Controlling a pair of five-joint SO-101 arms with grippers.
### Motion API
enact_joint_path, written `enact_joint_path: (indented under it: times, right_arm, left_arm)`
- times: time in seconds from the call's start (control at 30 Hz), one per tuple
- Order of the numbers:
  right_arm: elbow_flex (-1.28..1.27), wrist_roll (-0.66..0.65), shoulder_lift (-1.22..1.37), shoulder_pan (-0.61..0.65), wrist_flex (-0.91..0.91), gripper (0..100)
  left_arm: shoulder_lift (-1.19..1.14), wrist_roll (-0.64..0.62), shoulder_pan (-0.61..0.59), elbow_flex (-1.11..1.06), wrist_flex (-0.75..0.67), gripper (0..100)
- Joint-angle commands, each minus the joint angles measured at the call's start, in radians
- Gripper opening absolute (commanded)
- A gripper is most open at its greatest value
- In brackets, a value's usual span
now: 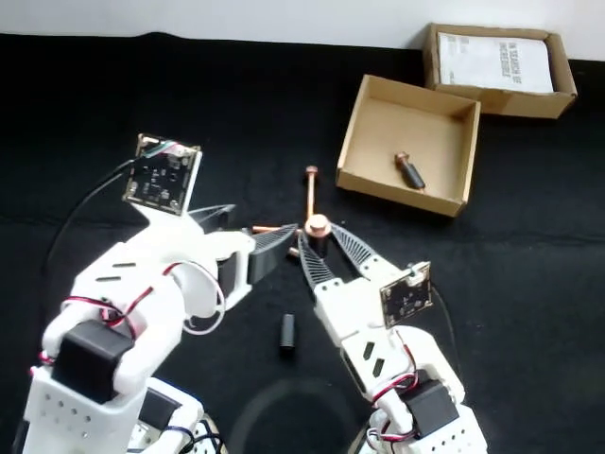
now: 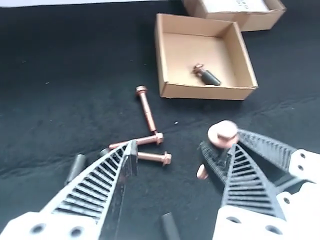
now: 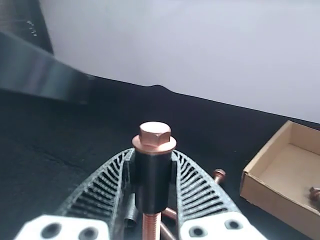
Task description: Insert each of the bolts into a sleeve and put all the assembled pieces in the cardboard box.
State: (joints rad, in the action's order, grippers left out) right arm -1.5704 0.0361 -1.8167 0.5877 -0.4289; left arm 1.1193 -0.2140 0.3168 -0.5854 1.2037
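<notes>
Nearest in the high view: left arm point(image 1: 123, 322), white, well away from the box point(image 1: 397, 192). At its tip, left gripper point(image 1: 248, 234), fingers spread open and holding nothing, with a bolt point(image 1: 267, 229) on the black desk point(image 1: 142, 95) partly hidden by one of them. Beside it and nearer the box, right gripper point(image 1: 319, 238), fingers shut on a black sleeve point(image 1: 319, 246), copper bolt head point(image 1: 318, 225) on top. Between that and the box, a long bolt point(image 1: 310, 194) lying loose, head end close to the box wall. Far from the box, between the two arms, a spare sleeve point(image 1: 287, 333) lying flat. Inside the box, one assembled piece point(image 1: 410, 171).

From the left wrist: both of its own fingers point(image 2: 107, 185) close up. Just past the left one's tip, toward the box point(image 2: 210, 92), that bolt point(image 2: 137, 141) and a second bolt point(image 2: 155, 158); beyond them a third bolt point(image 2: 146, 109), head near the box wall. Alongside, the right gripper point(image 2: 220, 145) clamped on the sleeve point(image 2: 212, 155), bolt head point(image 2: 222, 131) proud above, shank point(image 2: 202, 171) poking out below. On the box floor, the piece point(image 2: 206, 75).

From the right wrist: right gripper point(image 3: 152, 160) squeezing the sleeve point(image 3: 151, 185) from both sides, bolt head point(image 3: 154, 136) seated on its top, shank point(image 3: 150, 227) out of its bottom. Near, to one side, the box point(image 3: 270, 197), with the piece point(image 3: 315, 192) on its floor.
</notes>
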Motion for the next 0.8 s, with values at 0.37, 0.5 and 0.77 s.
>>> enact_joint_path:
  times: [0.37,0.5,0.77]
  right_arm:
    - [0.18,-0.005,-0.004,-0.275,0.018,0.8]
    - [0.255,-0.008,-0.002,-0.329,-0.004,0.8]
    - [0.349,-0.158,0.019,-0.34,-0.045,0.8]
  left_arm:
    - [0.013,-0.006,-0.257,0.021,0.072,9]
    - [0.013,-0.006,-0.289,0.015,0.08,2]
    - [0.013,-0.006,-0.392,-0.209,0.072,1]
